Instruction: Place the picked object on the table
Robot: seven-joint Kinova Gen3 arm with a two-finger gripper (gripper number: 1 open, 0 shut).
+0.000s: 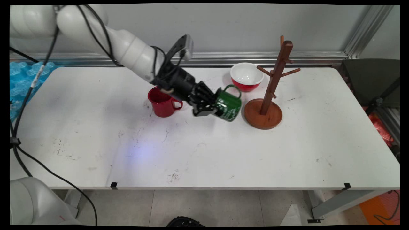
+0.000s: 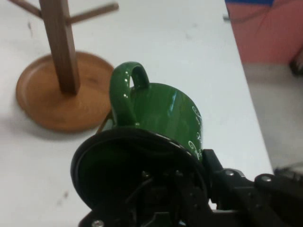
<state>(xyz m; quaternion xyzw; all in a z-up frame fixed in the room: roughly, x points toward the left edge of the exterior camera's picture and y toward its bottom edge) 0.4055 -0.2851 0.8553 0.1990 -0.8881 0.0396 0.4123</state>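
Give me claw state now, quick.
Claw: shut on the green mug, gripping its rim, mug tilted on its side beside the mug tree.

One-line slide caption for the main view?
Gripper holds a tilted green mug beside the wooden mug tree, between a red mug and a bowl.

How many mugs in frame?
2. A green mug tipped in the gripper, beside the wooden mug tree; a red mug upright on the table, left of the gripper. None visibly hidden.
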